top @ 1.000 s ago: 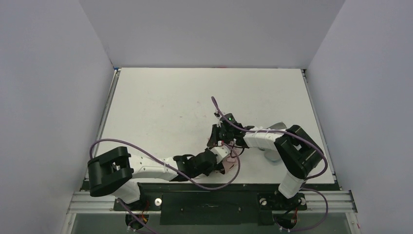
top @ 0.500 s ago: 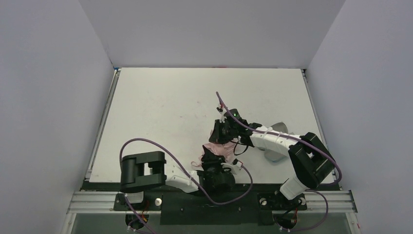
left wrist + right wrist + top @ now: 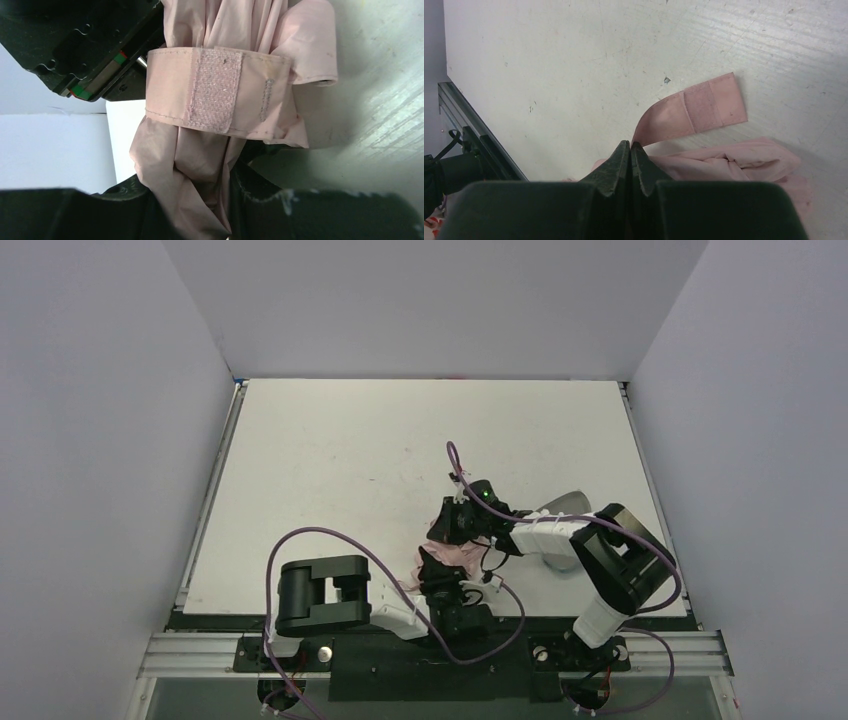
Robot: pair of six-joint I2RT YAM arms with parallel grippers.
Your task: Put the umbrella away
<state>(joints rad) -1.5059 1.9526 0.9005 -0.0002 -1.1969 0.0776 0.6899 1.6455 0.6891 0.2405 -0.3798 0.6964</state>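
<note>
Left gripper (image 3: 192, 202) holds umbrella (image 3: 215, 100); right (image 3: 630, 150) pinches strap (image 3: 704, 107)

umbrella (image 3: 200, 165) handle (shaft too) hidden

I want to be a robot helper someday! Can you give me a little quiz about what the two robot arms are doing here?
1. True or false: the umbrella is spread wide open.
2. Which one pinches the loose strap? A) left gripper B) right gripper
3. What colour is the umbrella's fabric?

Key
1. False. It is folded into a bundle.
2. B. The left gripper holds the fabric bundle instead.
3. Pink.
</note>
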